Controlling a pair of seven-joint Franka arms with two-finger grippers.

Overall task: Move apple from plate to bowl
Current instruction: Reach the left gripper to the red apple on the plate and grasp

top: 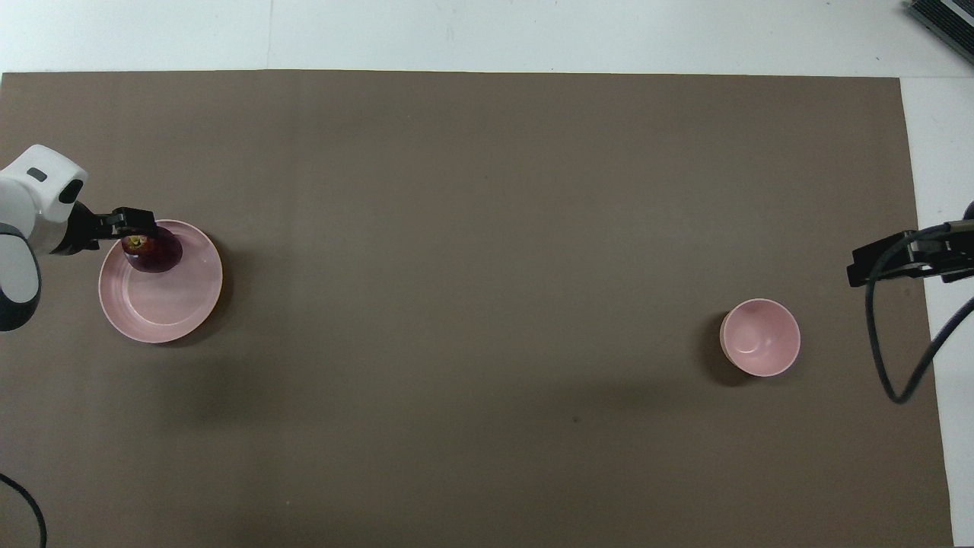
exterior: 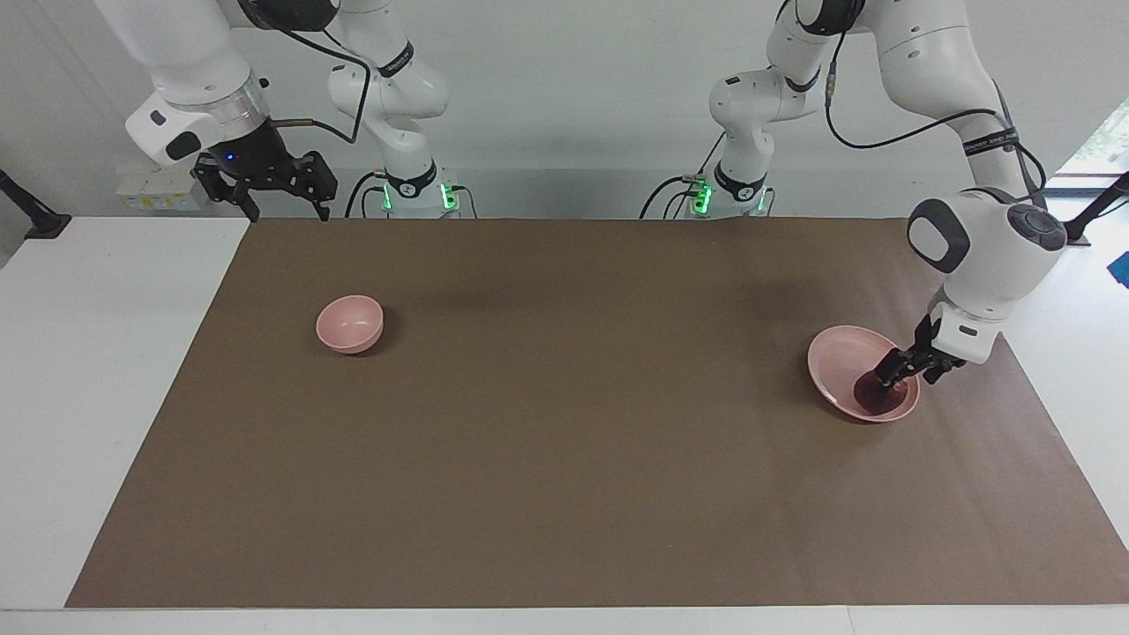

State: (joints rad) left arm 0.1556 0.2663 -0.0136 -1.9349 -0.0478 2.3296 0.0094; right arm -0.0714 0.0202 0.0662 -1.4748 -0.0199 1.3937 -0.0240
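The dark red apple lies on the pale pink plate, at the part of the rim farthest from the robots, toward the left arm's end of the table. My left gripper is down at the apple, open, with its fingertips on either side of the fruit's top. The small pink bowl stands empty toward the right arm's end. My right gripper waits open, raised over the table's edge by its own base.
A brown mat covers most of the white table. A black cable hangs from the right arm beside the bowl. Between plate and bowl lies bare mat.
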